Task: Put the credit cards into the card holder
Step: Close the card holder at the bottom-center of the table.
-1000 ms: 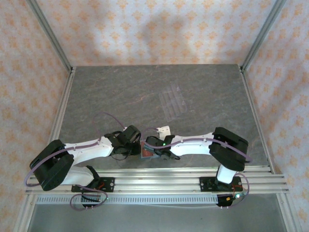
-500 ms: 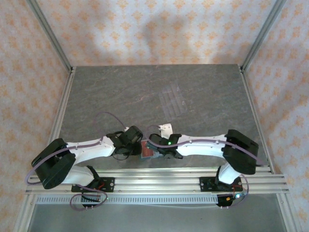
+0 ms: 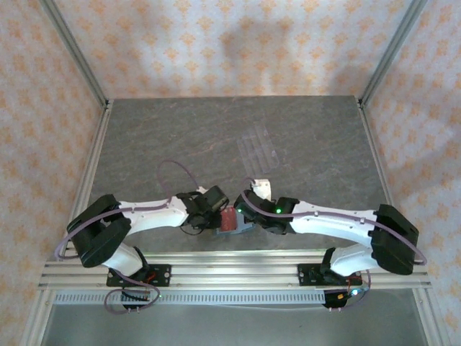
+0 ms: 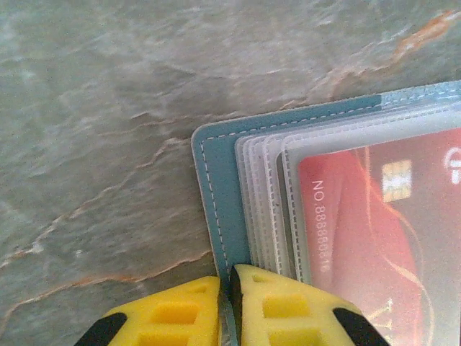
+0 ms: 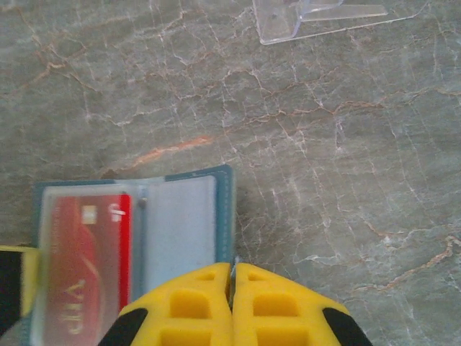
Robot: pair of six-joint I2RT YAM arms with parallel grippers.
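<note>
The teal card holder (image 3: 232, 220) lies open near the table's front edge, between both grippers. In the left wrist view its stitched teal cover (image 4: 216, 187) carries several clear sleeves, and a red credit card (image 4: 374, 231) with a gold chip sits in the top sleeve. My left gripper (image 4: 230, 288) is shut on the cover's edge. In the right wrist view the card holder (image 5: 225, 209) shows the red card (image 5: 86, 267) on its left half and a pale sleeve on its right. My right gripper (image 5: 232, 281) is shut above the holder's right edge. From above, the left gripper (image 3: 218, 215) and right gripper (image 3: 243, 214) flank the holder.
A clear slotted plastic rack (image 3: 258, 151) stands on the grey stone table past the holder; it is also at the top of the right wrist view (image 5: 302, 18). Aluminium rails (image 3: 230, 270) run along the near edge, and patterned walls enclose the table.
The right gripper has closed above the holder's edge. Both arms and the holder have shifted right and a little away from the front edge.
</note>
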